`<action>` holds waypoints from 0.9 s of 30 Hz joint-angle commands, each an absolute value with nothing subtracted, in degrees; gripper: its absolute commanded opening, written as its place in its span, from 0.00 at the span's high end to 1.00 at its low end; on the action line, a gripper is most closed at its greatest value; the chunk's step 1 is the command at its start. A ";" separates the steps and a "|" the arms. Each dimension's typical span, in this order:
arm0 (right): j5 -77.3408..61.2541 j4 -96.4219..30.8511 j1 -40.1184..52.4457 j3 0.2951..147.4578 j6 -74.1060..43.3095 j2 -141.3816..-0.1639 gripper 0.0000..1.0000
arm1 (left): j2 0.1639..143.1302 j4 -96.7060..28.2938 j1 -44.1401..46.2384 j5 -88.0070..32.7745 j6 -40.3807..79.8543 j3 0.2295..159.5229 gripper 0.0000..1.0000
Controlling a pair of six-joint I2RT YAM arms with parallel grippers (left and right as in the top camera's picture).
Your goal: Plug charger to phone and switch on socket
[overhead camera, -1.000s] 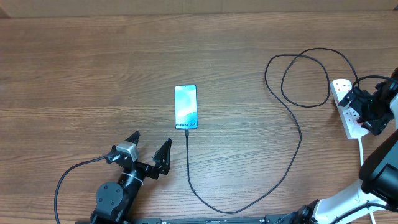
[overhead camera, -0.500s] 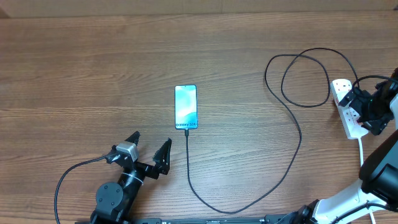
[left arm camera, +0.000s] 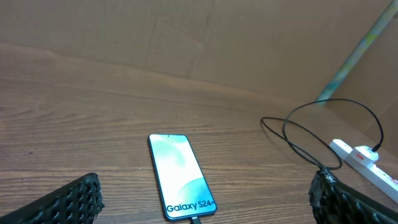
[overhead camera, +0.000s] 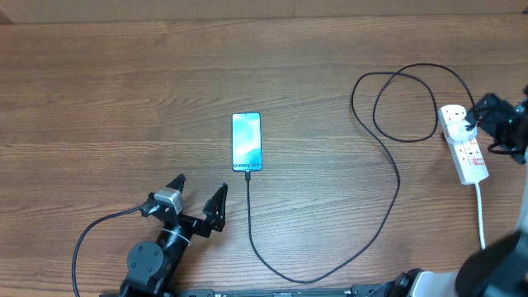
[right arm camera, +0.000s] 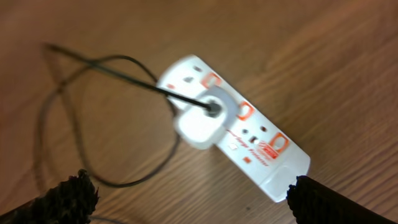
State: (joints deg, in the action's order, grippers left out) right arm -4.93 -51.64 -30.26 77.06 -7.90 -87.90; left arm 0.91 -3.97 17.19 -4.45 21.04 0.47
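While overhead shows charger [overhead camera: 248,202] meeting phone [overhead camera: 247,142], right wrist frames socket [right arm camera: 261,146] closely

Wood-grain table [overhead camera: 124,99]; brown cardboard wall [left arm camera: 186,31] behind; pale diagonal strip [left arm camera: 354,55] at rt

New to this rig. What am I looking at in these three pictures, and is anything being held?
Two robot arms work at a wooden table. One picture looks straight down; the other two come from cameras on the wrists, so the dark ribbed shapes in their lower corners are that arm's own fingers. On the table lie a lit phone and a thin black charger cable looping from the phone's bottom edge to a white socket strip. The left gripper sits open near the phone; the right gripper hangs open over the socket strip. Neither holds anything.
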 commanded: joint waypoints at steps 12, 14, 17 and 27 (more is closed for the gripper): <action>-4.75 -51.55 -23.35 77.10 -7.84 -79.29 0.00 | 0.21 -4.21 16.84 -4.05 21.26 0.27 0.00; -4.75 -51.55 -23.35 77.10 -7.81 -79.29 0.00 | 0.21 -4.21 16.84 -4.05 21.26 0.27 0.00; -4.75 -51.55 -23.35 77.10 -7.84 -79.29 0.00 | 0.21 -4.21 16.84 -4.05 21.26 0.27 0.01; -4.75 -51.55 -23.35 77.10 -7.84 -79.29 0.00 | 0.21 -4.21 16.84 -4.05 21.26 0.27 0.00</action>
